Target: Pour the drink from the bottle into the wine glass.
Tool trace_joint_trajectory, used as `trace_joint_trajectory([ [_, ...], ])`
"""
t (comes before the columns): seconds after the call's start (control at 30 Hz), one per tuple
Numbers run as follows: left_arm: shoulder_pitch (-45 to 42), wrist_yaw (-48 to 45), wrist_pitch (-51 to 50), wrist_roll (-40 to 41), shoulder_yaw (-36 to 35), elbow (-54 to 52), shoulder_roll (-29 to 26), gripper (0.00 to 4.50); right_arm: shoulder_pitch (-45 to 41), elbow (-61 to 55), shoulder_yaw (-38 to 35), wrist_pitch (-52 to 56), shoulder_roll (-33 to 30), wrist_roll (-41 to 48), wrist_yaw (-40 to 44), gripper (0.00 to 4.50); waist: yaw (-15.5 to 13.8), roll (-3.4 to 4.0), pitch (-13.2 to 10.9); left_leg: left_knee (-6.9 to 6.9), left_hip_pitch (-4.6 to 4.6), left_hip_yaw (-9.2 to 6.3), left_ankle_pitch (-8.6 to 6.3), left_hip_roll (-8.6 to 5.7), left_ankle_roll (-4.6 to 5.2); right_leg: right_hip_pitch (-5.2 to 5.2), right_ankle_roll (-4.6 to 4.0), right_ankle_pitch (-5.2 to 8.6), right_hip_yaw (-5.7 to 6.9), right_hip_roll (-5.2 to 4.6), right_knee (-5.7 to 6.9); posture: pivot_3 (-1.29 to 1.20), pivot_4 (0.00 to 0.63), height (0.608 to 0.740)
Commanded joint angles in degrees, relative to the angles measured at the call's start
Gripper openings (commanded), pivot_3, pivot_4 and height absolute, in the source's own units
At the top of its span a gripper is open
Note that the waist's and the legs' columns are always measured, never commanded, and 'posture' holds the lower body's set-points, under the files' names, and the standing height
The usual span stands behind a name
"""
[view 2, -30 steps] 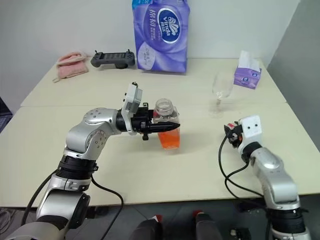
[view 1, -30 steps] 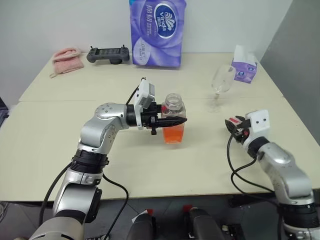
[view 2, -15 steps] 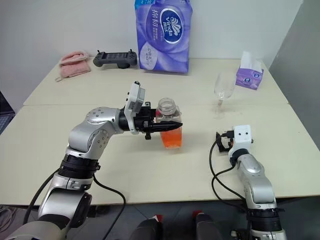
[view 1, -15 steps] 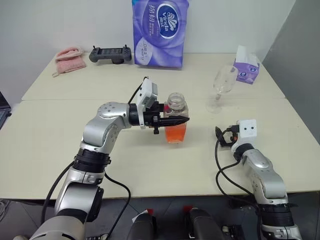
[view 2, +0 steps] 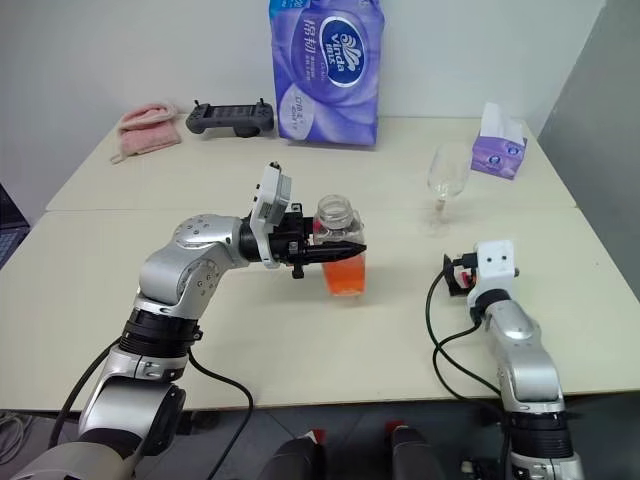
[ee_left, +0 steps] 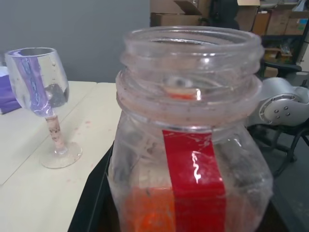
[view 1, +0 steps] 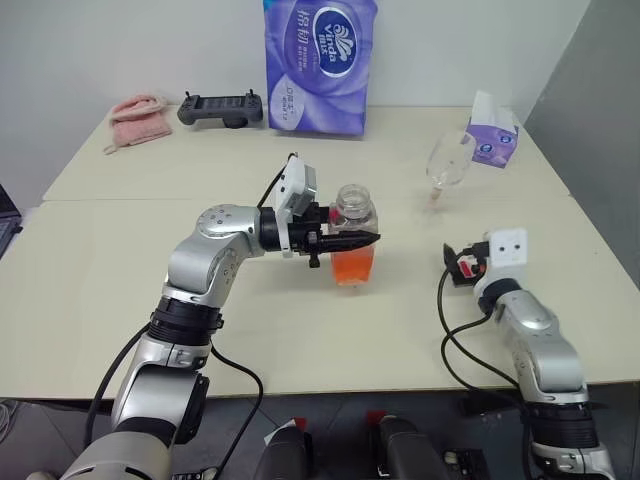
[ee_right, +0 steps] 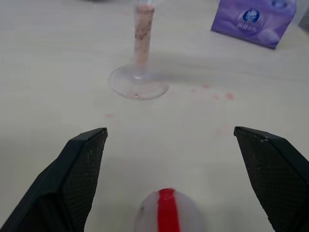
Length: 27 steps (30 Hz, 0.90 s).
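My left gripper (view 1: 366, 240) is shut on the bottle (view 1: 352, 204), which stands upright and uncapped near the table's middle. The orange-red drink (view 1: 350, 268) fills its lower part. The left wrist view has the bottle (ee_left: 193, 159) close up with its red label strip. The wine glass (view 1: 447, 160) stands farther back on the right, and its foot (ee_right: 139, 83) lies ahead of my right gripper (ee_right: 169, 133). That gripper is open. A pale cap with a red stripe (ee_right: 166, 212) sits low between its fingers (ee_right: 82, 169).
At the back of the table (view 1: 90, 290) stand a large purple tissue pack (view 1: 320, 65), a black controller (view 1: 215, 108) and a pink cloth (view 1: 135, 118). A small purple tissue box (view 1: 490, 135) sits behind the glass. Small reddish spots mark the table near the glass foot.
My right gripper has opened wide, the cap no longer pinched, and its hand has shifted slightly. The left gripper and the bottle have kept still.
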<state>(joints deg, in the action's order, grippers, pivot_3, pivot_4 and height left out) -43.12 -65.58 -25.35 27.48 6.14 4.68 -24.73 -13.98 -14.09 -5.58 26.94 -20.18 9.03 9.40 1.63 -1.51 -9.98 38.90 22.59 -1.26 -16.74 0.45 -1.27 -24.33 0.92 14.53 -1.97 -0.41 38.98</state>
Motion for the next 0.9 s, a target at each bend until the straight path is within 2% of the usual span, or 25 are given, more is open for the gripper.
trace_joint_trajectory([
  [0.03,-1.24,5.17,3.6,-2.94,-2.81,-0.12,-0.11,1.74,-1.88,-10.11,-0.11,3.34,-5.55,7.25,10.96,4.47,-0.01,0.0,0.0,0.0,0.0,-0.01,0.0,0.01,0.01,0.0,0.0,0.0,0.01,0.01,-0.01,0.0,0.15,0.74],
  [0.1,-2.13,8.36,5.65,-5.34,-3.28,2.69,-0.03,1.74,-3.14,-12.95,-2.01,7.22,-8.55,13.36,15.89,4.47,-0.02,-0.01,0.0,0.0,-0.02,-0.05,-0.01,0.01,0.03,0.05,0.0,0.0,0.05,0.02,-0.03,0.0,0.15,0.74],
  [0.2,-4.18,16.47,10.07,-10.54,-4.52,8.82,0.36,1.74,-8.61,-18.15,-5.1,15.9,-14.5,29.4,25.64,4.47,-0.06,-0.02,-0.01,0.02,-0.08,-0.09,-0.02,0.0,0.04,0.13,0.0,0.0,0.09,0.01,-0.03,0.0,0.15,0.74],
  [0.27,-5.93,22.06,12.66,-13.38,-5.48,12.6,0.85,1.74,-13.13,-18.28,-5.38,19.38,-15.98,34.41,26.69,4.47,-0.08,-0.03,-0.02,0.03,-0.07,-0.1,-0.02,0.0,0.04,0.13,0.0,0.0,0.1,0.01,-0.03,0.0,0.15,0.74],
  [0.47,-12.0,42.27,17.19,-19.01,-11.92,23.26,0.78,1.74,-25.89,-14.02,-3.35,23.08,-14.83,39.3,25.72,4.47,-0.12,-0.06,-0.03,0.03,0.05,-0.2,-0.03,0.01,0.05,0.09,-0.01,-0.01,0.22,-0.09,-0.07,0.0,0.15,0.74],
  [0.53,-12.36,45.71,18.66,-20.21,-13.0,25.79,0.35,1.74,-28.01,-13.29,-2.98,23.52,-14.34,40.24,25.66,4.47,-0.05,-0.05,-0.03,0.03,0.09,-0.14,-0.02,-0.03,0.04,0.03,0.0,-0.01,0.16,-0.32,-0.05,0.0,0.15,0.74],
  [0.9,-11.42,47.54,26.63,-18.98,-17.28,37.82,-0.37,1.74,-28.53,-11.52,1.75,20.26,-12.86,36.76,26.15,4.47,-0.34,-0.08,-0.02,0.1,0.28,-0.41,-0.01,-0.27,0.02,-0.01,0.01,-0.02,0.84,-0.73,-0.05,0.0,0.15,0.74],
])
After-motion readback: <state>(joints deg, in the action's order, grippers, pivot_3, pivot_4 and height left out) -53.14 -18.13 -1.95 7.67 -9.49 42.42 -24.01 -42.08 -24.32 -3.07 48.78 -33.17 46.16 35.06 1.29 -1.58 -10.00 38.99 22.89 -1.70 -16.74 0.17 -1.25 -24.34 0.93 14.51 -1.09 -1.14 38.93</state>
